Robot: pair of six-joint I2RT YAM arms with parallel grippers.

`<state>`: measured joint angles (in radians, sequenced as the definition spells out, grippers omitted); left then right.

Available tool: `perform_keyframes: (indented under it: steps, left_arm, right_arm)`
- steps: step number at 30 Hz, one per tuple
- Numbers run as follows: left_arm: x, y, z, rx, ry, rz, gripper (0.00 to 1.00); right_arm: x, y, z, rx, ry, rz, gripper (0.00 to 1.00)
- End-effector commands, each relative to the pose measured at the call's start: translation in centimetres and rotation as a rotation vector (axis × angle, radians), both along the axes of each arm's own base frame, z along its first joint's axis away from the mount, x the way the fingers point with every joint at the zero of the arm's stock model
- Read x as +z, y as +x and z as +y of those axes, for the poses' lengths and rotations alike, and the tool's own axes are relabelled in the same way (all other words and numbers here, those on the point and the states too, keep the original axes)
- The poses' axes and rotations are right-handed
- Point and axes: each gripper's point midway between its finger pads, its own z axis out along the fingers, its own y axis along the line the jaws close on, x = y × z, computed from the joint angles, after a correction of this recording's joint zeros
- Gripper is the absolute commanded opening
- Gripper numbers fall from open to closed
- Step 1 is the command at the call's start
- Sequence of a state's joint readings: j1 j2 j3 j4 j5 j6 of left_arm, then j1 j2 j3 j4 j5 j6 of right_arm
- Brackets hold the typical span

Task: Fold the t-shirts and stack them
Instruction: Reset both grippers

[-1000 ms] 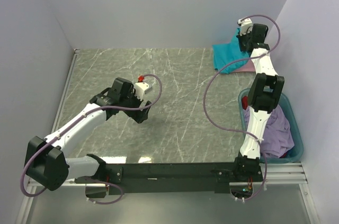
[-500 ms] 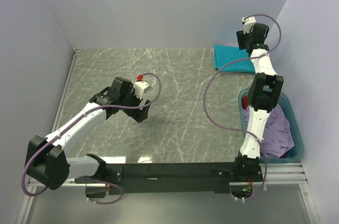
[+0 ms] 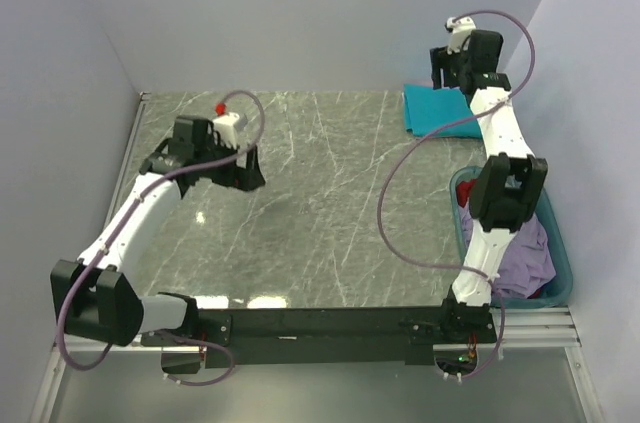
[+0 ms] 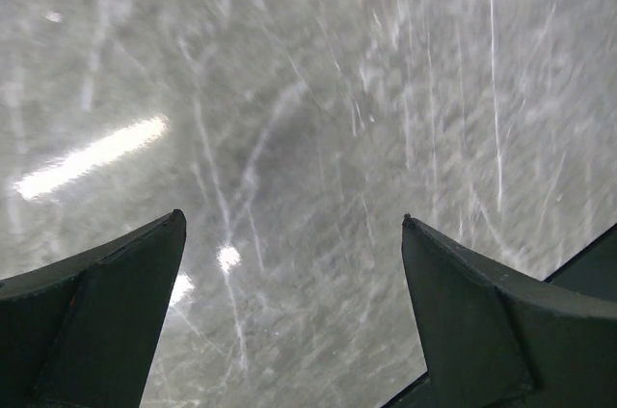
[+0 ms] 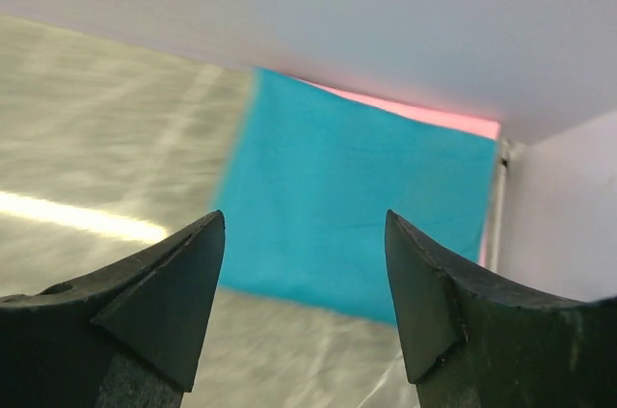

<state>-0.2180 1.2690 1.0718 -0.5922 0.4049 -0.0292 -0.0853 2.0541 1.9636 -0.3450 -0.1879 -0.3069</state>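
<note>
A folded teal t-shirt [image 3: 436, 109] [image 5: 366, 201] lies flat in the table's far right corner. A strip of a pink t-shirt [image 5: 424, 115] shows along its far edge, underneath it. My right gripper [image 3: 441, 67] [image 5: 304, 220] hangs open well above the teal shirt, holding nothing. Over bare marble at the left of the table, my left gripper [image 3: 249, 170] [image 4: 292, 220] is wide open and empty. A lavender t-shirt [image 3: 528, 249] and a bit of red cloth [image 3: 461, 197] lie crumpled in the basket.
The teal plastic basket [image 3: 563, 265] stands at the near right beside the right arm. Grey walls close the table on the left, back and right, with the stack tight against the back corner.
My right gripper has opened and let go of the teal shirt, which now lies flat; it lifted slightly. My left arm swung back and to the left.
</note>
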Motion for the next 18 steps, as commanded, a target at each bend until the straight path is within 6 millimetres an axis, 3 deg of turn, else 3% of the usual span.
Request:
perform_keyframes:
  steps: [1,3,5,9,13,18]
  left_arm:
    - [4.0,3.1,0.6,0.073,-0.095,-0.007,0.99]
    - [4.4,3.6,1.2,0.088,-0.101,0.018,0.99]
    - [5.4,4.7,1.8,0.108,-0.089,-0.005,0.99]
    - [5.7,4.9,2.2,0.12,-0.072,-0.004,0.99]
    - [4.0,2.8,2.7,0.113,-0.049,0.0,0.99]
    - [1.6,0.1,4.2,0.128,0.029,0.011,0.99]
  right_arm:
    - [9.4,-5.9,3.7,0.052,0.098,-0.095,0.75]
    - [10.2,-8.0,4.6,0.056,0.13,-0.084,0.78]
    - [10.6,-11.4,5.5,0.086,0.161,-0.041,0.87]
    - [9.3,-17.6,8.1,0.192,0.234,0.063,0.89]
    - [5.1,-24.1,9.5,0.214,0.282,0.205,0.9]
    - [-0.3,-29.9,11.4,0.262,0.235,0.295,0.91]
